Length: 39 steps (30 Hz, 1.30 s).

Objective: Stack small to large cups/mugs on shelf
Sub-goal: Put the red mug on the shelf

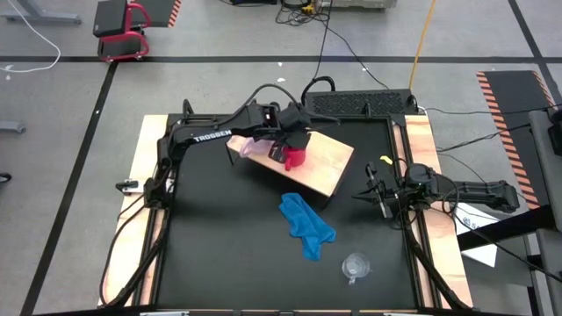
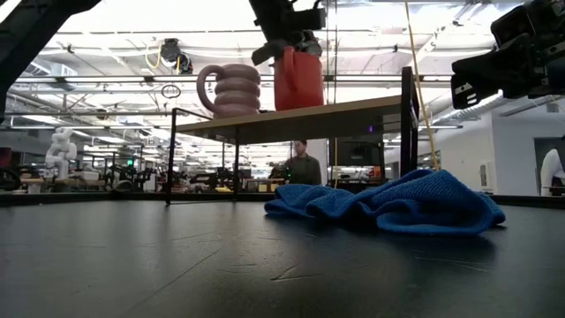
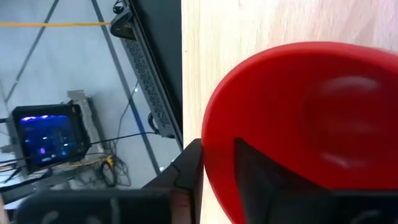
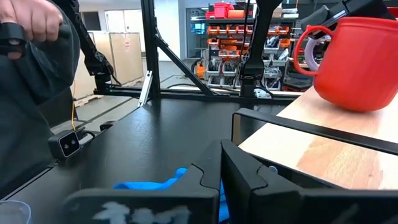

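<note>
The left gripper [image 1: 294, 151] hangs over the red mug [image 1: 299, 156], which stands upright on the shelf [image 1: 329, 162] just right of the pink mug [image 1: 248, 147]. In the left wrist view one finger [image 3: 186, 171] lies outside the red mug's rim and the other inside, with a slight gap showing at the rim, so the jaws look partly open; whether they grip the wall or have let go I cannot tell.

The main risk, as I judge it, is the lift-away: if a finger drags on the rim as the arm rises, the red mug could tip or slide into the pink mug beside it. The shelf is a raised board on thin legs, so a nudge could also send either mug off its edge to the black table [image 1: 228, 246].

The clear cup [image 1: 355, 266] sits alone at the near right of the table, well apart from the shelf. It is see-through and easy to misjudge.

The red mug is smooth, glossy and rounded, with a loop handle. The pink mug is ribbed in stacked rings. The shelf is pale, flat wood. The blue cloth [image 1: 306, 226] lies soft and crumpled in front of the shelf.

The right gripper [image 1: 383, 195] waits at the right edge of the table, fingers closed on nothing.
</note>
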### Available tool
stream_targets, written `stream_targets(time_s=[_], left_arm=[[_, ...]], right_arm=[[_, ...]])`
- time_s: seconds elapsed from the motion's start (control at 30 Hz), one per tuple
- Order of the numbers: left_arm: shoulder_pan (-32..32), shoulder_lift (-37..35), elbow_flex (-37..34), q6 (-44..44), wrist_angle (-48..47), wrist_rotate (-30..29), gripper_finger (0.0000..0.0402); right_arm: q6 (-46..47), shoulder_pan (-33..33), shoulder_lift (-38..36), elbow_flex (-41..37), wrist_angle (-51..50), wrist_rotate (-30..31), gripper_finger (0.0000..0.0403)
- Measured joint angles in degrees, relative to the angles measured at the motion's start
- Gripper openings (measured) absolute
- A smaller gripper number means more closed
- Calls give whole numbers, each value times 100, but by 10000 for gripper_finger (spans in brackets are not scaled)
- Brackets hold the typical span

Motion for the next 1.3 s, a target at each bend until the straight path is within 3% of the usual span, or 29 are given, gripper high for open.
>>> stream_targets(time_s=[0.37,0.6,0.83,1.03,1.3], left_arm=[[-366,4,-4,52,-17,-686,84],[-420,-101,-13,-166,-99,-610,85],[-433,-372,-35,-340,-230,72,85],[-429,-358,-31,-400,-82,-163,85],[-429,-209,7,-317,-38,-448,36]], right_arm=[[0,-1,-2,1,0,2,0],[0,-2,-2,2,0,2,0],[0,-2,-1,2,17,2,0],[2,-2,-2,0,15,2,0],[44,-2,0,0,-2,2,0]])
